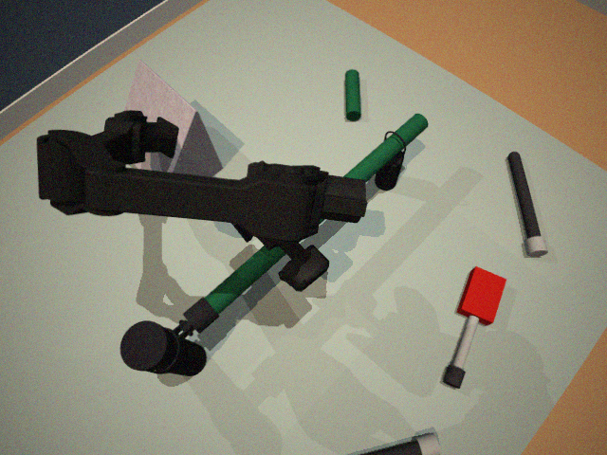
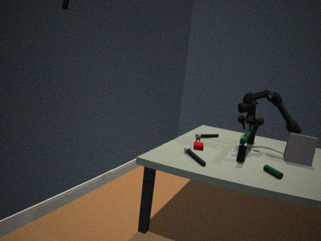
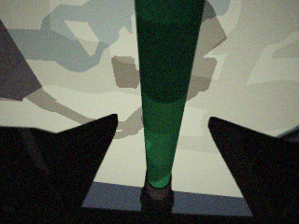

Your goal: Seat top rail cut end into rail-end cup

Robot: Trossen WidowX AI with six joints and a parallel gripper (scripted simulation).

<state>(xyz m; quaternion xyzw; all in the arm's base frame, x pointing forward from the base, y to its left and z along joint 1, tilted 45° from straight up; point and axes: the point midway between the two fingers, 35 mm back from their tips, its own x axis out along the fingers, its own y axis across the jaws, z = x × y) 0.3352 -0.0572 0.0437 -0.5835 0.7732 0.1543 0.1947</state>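
Note:
The green rail (image 1: 375, 164) (image 2: 247, 135) (image 3: 163, 117) runs through the wire loop cap (image 1: 403, 153) on the small black post (image 1: 387, 177) (image 2: 241, 153). Its other end is inside the dark rail-end cup (image 1: 201, 315) (image 3: 157, 198); how deep it sits is hidden. The cup hangs by the band near the cap of the big black post (image 1: 147, 345) (image 2: 251, 138). My gripper (image 3: 163, 119) is open. Its fingers stand apart on both sides of the rail, with a gap on each side in the wrist view. In the top view the arm hides the middle of the rail.
A short green rod (image 1: 352, 95) (image 2: 273, 171) lies beyond the rail. A pinkish-grey wedge block (image 1: 159, 98) (image 2: 300, 149) stands near the arm. A dark rod with a pale end (image 1: 524, 198) (image 2: 195, 156), a red-headed mallet (image 1: 483, 295) (image 2: 198, 145) and another dark rod (image 1: 396, 447) (image 2: 209, 135) lie on the table.

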